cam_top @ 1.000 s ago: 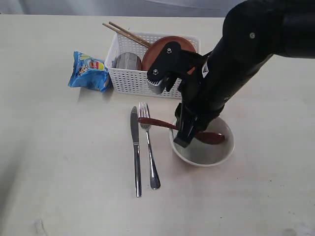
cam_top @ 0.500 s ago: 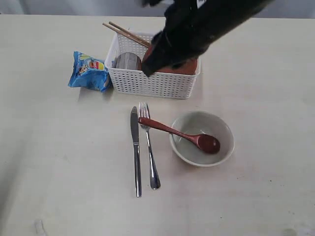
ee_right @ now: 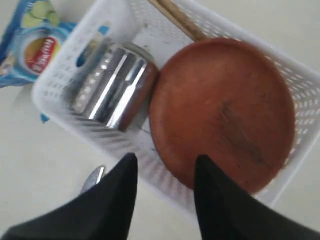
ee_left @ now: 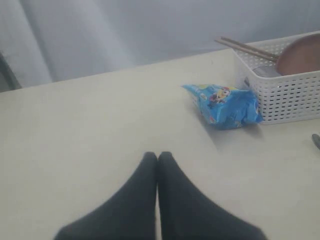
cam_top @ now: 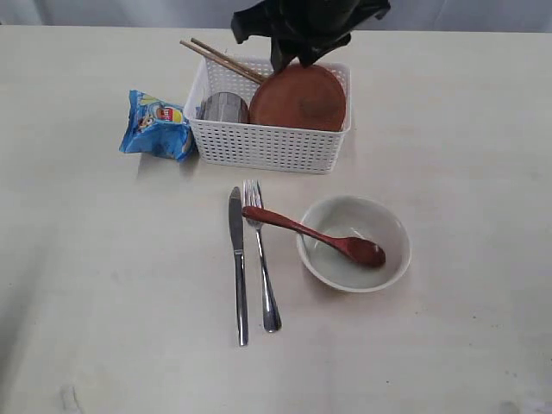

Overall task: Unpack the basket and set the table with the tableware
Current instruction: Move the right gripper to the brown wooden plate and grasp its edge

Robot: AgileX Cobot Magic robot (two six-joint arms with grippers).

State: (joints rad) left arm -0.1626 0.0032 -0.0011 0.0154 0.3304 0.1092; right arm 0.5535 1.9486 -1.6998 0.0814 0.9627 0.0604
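Right end effector (ee_right: 166, 160) gaping over basket (ee_right: 55, 95); bag (ee_right: 30, 47) logo unreadable.

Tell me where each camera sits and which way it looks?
Exterior: up high, looking down at table, basket, bowl; a dark arm shows.
Left wrist: low, looking across the table at bag and basket; shut left fingers show.
Right wrist: over the basket, looking down at plate and cup; open right fingers show.
Shared: all three see the basket.
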